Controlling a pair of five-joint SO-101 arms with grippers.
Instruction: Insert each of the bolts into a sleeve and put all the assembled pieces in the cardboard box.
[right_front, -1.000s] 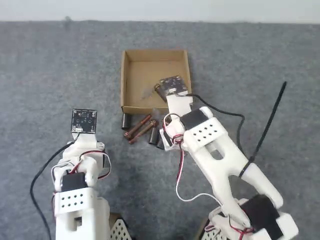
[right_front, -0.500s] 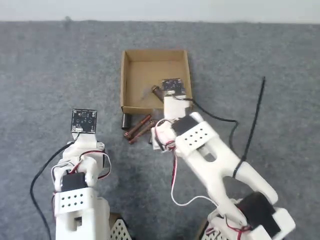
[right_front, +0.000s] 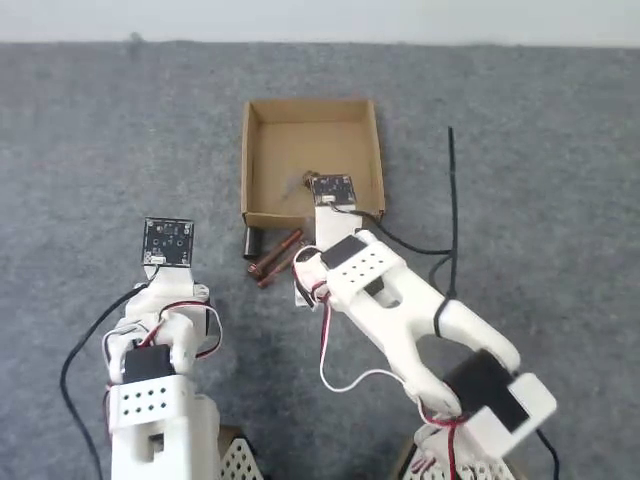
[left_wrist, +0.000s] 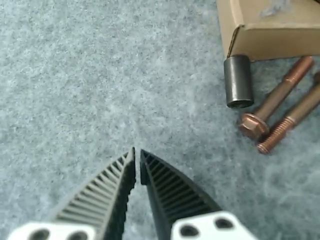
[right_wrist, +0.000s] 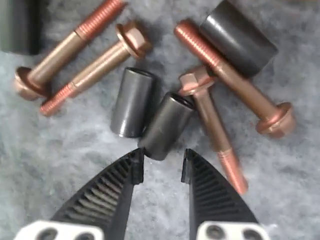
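My right gripper (right_wrist: 161, 159) is open, low over a pile of parts on the grey carpet. A black sleeve (right_wrist: 166, 125) lies just beyond its fingertips, with its near end level with the gap between them. A second sleeve (right_wrist: 131, 102) touches that one, and a third (right_wrist: 239, 37) lies farther off. Several copper bolts (right_wrist: 227, 82) are scattered around them. In the high view the pile (right_front: 277, 255) sits just in front of the cardboard box (right_front: 262, 130). My left gripper (left_wrist: 136, 154) is shut and holds nothing, well short of a black sleeve (left_wrist: 237, 80) and two bolts (left_wrist: 272, 97).
A dark piece (right_front: 300, 183) lies inside the box, partly hidden by the right arm's camera board (right_front: 332, 187). The box's front corner (left_wrist: 260, 35) stands right behind the sleeve in the left wrist view. Open carpet (right_front: 120, 140) spreads to the left of the box.
The right arm has come down, with a small shift sideways, over the pile in front of the box. The left arm has not moved.
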